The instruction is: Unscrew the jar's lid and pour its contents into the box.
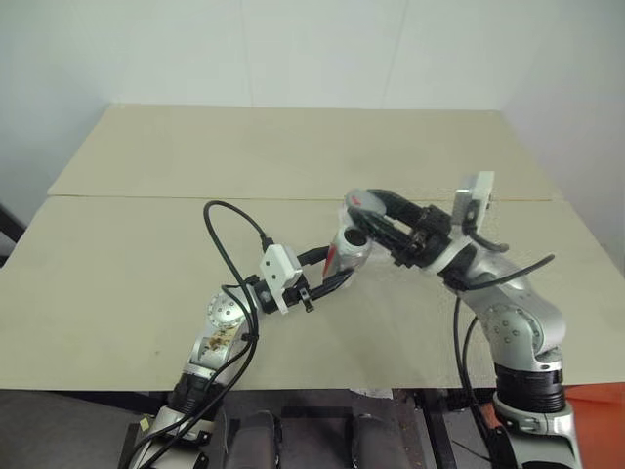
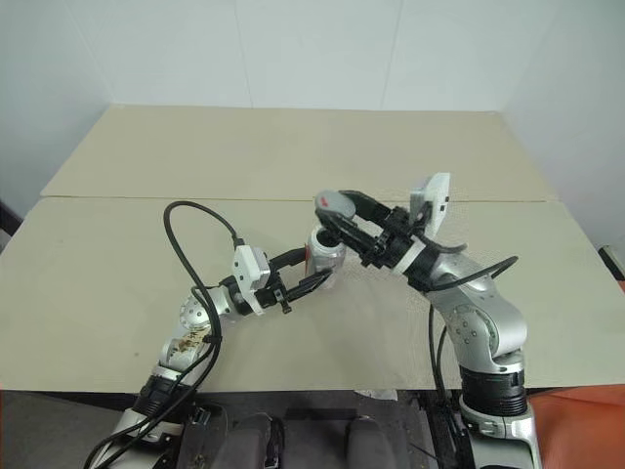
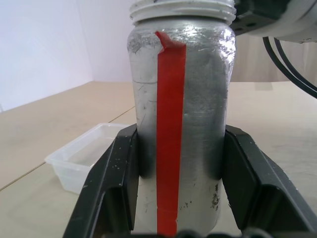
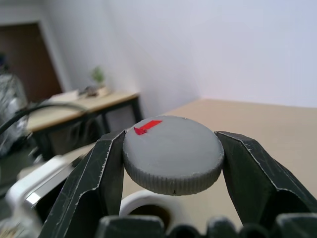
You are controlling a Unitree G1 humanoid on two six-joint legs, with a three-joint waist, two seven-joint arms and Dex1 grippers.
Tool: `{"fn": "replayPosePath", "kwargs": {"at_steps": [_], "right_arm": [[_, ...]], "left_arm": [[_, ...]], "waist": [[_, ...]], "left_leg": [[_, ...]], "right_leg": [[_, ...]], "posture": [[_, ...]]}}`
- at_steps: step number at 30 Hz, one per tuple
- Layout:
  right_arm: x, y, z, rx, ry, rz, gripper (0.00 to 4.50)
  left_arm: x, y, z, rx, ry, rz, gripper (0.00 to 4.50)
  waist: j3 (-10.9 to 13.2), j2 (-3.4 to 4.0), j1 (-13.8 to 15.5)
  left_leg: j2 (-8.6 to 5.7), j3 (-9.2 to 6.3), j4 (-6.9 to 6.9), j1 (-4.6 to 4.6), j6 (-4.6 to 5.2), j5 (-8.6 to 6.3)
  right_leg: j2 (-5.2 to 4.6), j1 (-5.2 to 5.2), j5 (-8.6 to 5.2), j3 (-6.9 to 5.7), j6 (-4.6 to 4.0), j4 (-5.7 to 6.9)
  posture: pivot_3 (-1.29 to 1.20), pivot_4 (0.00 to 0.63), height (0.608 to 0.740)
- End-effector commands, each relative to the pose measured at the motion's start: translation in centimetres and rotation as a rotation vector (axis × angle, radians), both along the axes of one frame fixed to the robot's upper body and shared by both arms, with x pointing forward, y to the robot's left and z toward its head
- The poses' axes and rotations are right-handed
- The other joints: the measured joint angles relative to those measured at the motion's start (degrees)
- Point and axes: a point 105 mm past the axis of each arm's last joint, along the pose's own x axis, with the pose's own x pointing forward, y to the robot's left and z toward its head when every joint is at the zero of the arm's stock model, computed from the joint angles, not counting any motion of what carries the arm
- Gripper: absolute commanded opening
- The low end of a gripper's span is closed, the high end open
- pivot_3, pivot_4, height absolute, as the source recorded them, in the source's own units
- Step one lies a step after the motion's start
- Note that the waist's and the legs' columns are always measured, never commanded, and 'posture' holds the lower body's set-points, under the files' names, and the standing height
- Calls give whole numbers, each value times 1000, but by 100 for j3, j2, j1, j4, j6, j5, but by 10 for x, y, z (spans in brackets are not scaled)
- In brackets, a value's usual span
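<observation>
A silvery jar (image 3: 198,109) with a red strip down its side stands upright between the black fingers (image 3: 111,183) of my left gripper (image 1: 342,264), which is shut on its body. The jar's white threaded mouth (image 4: 148,206) is uncovered. Just above it, my right gripper (image 1: 366,207) is shut on the round grey lid (image 4: 173,153), which carries a small red mark and is held clear of the jar. The jar's contents are hidden inside. The box (image 3: 81,158), a shallow clear plastic tray, lies on the table beyond the jar in the left wrist view.
Both arms hover over a beige table (image 1: 146,264); a seam (image 1: 195,198) runs across it where two tops meet. A black cable (image 1: 229,220) loops up from my left arm. A white wall stands behind the table's far edge.
</observation>
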Motion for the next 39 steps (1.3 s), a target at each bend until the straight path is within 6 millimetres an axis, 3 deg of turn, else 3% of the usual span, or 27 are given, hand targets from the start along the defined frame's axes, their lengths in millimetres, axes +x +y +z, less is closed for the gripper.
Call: {"fn": "replayPosePath", "kwargs": {"at_steps": [1, 5, 7, 9, 14, 19, 24, 27, 30, 34, 39], "right_arm": [[-3, -33, 6, -53, -71, -199, 2866], [7, -79, -24, -244, -19, -538, 2866], [6, -97, -36, -239, 39, -620, 2866], [3, -110, -61, -315, 105, -688, 2866], [-3, -122, -132, -530, 303, -787, 2866], [-9, -126, -157, -573, 418, -828, 2866], [-20, -124, -154, -552, 459, -779, 4418], [-27, -128, -142, -617, 401, -777, 4465], [-33, -129, -116, -630, 311, -749, 4465], [-37, -114, -77, -590, 213, -620, 4465], [-25, -93, -61, -625, 186, -569, 4465]], "left_arm": [[4, 2, 12, -29, -33, 7, 2033], [16, 9, 17, -17, -41, 57, 2033], [24, 13, 18, 6, -50, 91, 2033], [34, 19, 19, 31, -55, 131, 2033], [62, 29, 24, 108, -83, 196, 2033], [80, 30, 40, 150, -138, 198, 2033], [88, 30, 41, 189, -173, 198, 2033], [91, 30, 40, 197, -181, 197, 2033], [92, 28, 41, 211, -201, 189, 2033], [100, 27, 42, 297, -257, 201, 2033], [114, 13, 52, 400, -327, 227, 2033]], "waist": [[0, 0, 31], [0, 0, 32], [0, 0, 25], [-1, 2, 8], [-1, 2, -25], [-1, 2, -43], [-2, 2, -31], [-1, 2, -30], [-1, 1, -23], [-1, 1, -8], [0, -1, -1]], "left_leg": [[0, 0, 0, 0, 0, 0], [-2, 5, 0, -3, 0, 0], [-2, 6, 1, -2, 0, 0], [-2, 9, 0, 0, 0, 0], [-5, 19, 0, 0, 0, 0], [-6, 16, 0, 0, 0, 1], [-5, 15, -4, -1, 1, 0], [-6, 15, -4, -4, 1, 0], [-7, 16, 0, -15, 1, 0], [-7, 15, 3, -19, 1, 0], [-8, 16, 5, -22, 1, 0]], "right_leg": [[0, 0, 0, 0, 0, -1], [0, -1, -1, 0, 1, -2], [3, -2, -1, 0, 1, 2], [6, -2, -1, 3, 1, 2], [5, -1, -1, 3, 2, -2], [5, 1, -1, 3, 2, -2], [5, 2, -2, 2, 4, -6], [5, 0, -2, 2, 5, -8], [4, -6, -2, -1, 5, -6], [6, -6, -1, -3, 8, -7], [7, -5, 0, -7, 9, -8]], "posture": [[0, 150, 740], [0, 150, 740], [0, 150, 740], [0, 150, 740], [0, 150, 740], [0, 150, 740], [0, 150, 740], [0, 150, 740], [0, 150, 740], [0, 150, 740], [0, 150, 740]]}}
